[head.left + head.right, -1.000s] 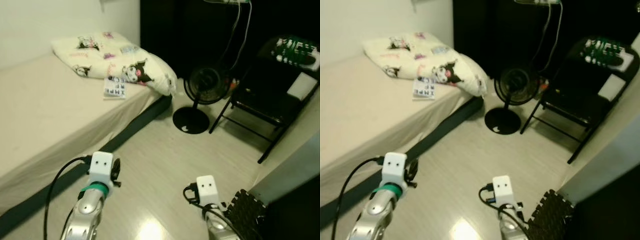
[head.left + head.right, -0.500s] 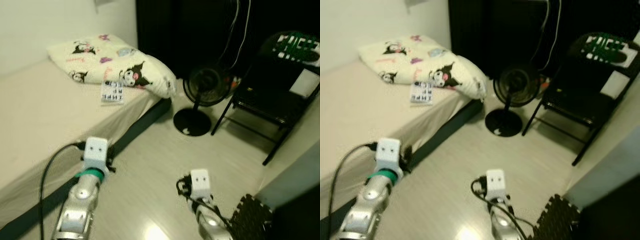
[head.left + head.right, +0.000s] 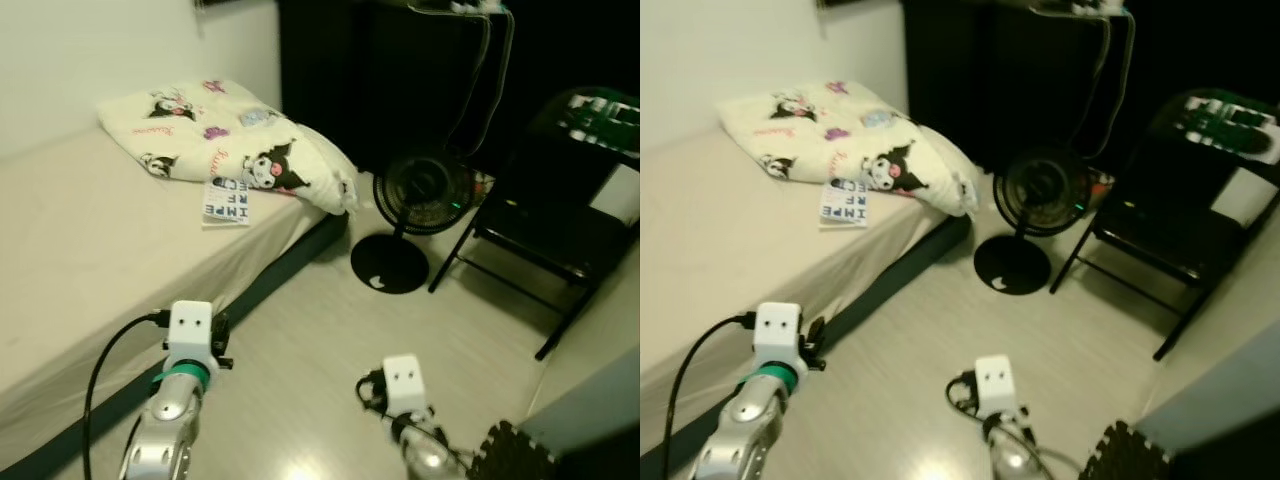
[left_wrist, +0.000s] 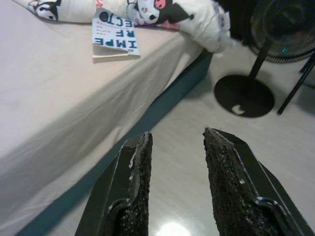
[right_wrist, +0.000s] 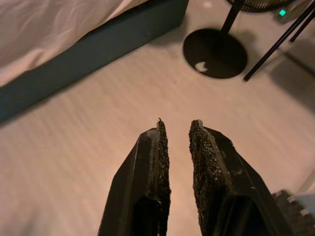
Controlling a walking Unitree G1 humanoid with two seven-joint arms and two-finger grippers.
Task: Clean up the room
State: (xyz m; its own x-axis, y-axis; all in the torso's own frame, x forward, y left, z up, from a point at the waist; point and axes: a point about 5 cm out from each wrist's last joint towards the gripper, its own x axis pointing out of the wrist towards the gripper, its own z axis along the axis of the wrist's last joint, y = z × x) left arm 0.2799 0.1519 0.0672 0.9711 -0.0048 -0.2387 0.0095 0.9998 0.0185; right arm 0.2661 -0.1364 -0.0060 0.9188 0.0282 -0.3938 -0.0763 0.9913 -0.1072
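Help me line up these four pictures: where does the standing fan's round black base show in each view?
Left eye view: fan base on the floor, right of the bed's corner.
Right eye view: fan base, centre, below the fan head.
Left wrist view: fan base, beyond the left gripper.
Right wrist view: fan base, beyond the right gripper.
Shared landmark: the bed's dark base.

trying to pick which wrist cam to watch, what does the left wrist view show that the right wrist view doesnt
Left wrist view alone: the book lying on the bed beside the cartoon-print pillow, past the left gripper with its fingers apart and nothing between them.

Right wrist view alone: the right gripper, its fingers close together over bare floor, and a dark foam mat corner.

Both share: the bed's dark base, the pale floor, the fan's round black base, and a leg of the black chair.
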